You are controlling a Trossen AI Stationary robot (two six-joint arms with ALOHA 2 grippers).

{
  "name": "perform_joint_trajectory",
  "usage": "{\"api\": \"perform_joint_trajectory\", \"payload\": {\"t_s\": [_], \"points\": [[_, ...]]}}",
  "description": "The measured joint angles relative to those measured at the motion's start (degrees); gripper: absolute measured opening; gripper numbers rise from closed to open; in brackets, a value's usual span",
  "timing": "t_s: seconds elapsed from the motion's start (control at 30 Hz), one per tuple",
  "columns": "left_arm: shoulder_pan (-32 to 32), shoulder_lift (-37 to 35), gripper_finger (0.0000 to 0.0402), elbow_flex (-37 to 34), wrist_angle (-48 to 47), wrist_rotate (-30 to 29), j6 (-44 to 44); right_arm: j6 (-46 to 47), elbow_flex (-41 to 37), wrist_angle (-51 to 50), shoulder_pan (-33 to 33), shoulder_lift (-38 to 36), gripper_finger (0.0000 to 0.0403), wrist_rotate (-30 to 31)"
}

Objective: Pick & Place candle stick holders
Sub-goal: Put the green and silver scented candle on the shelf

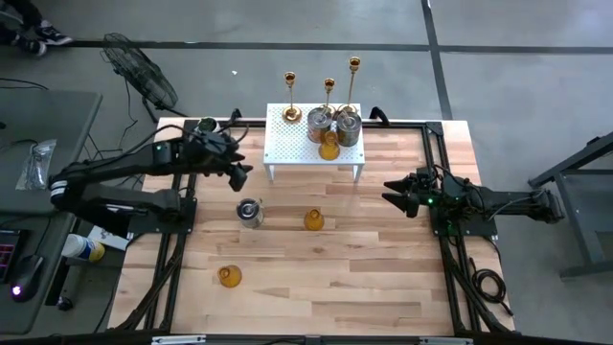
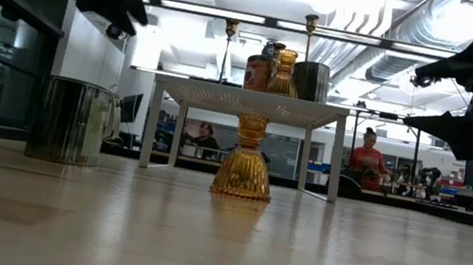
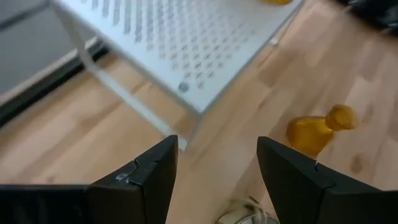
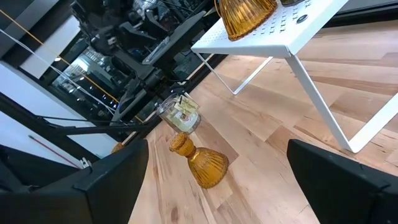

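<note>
A white perforated rack [image 1: 314, 144] at the table's far middle carries three gold stemmed sticks [image 1: 329, 99], two silver cups [image 1: 349, 127] and one amber glass holder [image 1: 329, 146]. On the wood in front of it stand a silver cup [image 1: 250, 212], an amber holder [image 1: 313, 220] and, nearer the front left, another amber holder [image 1: 229, 276], each on its base. My left gripper [image 1: 239, 172] is open and empty, in the air by the rack's left front leg, above the silver cup [image 3: 249, 214]. My right gripper [image 1: 395, 192] is open and empty, right of the rack.
Black frame rails [image 1: 182, 240] run along the table's left and right sides. The rack's thin legs [image 4: 317, 99] stand between my grippers. Bare wood [image 1: 335, 278] lies toward the near edge. People sit in the room beyond the table [image 2: 369, 159].
</note>
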Motion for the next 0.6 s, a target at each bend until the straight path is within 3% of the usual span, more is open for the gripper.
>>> {"api": "perform_joint_trajectory", "payload": {"t_s": [0.47, 0.6], "points": [[0.00, 4.74, 0.0216, 0.00, -3.41, 0.46, -14.34, -0.02, 0.00, 0.04, 0.00, 0.00, 0.0375, 0.01], [-0.02, 6.60, 0.0216, 1.42, -9.11, 1.86, -19.31, -0.02, 0.00, 0.04, 0.00, 0.00, 0.0375, 0.03]]}}
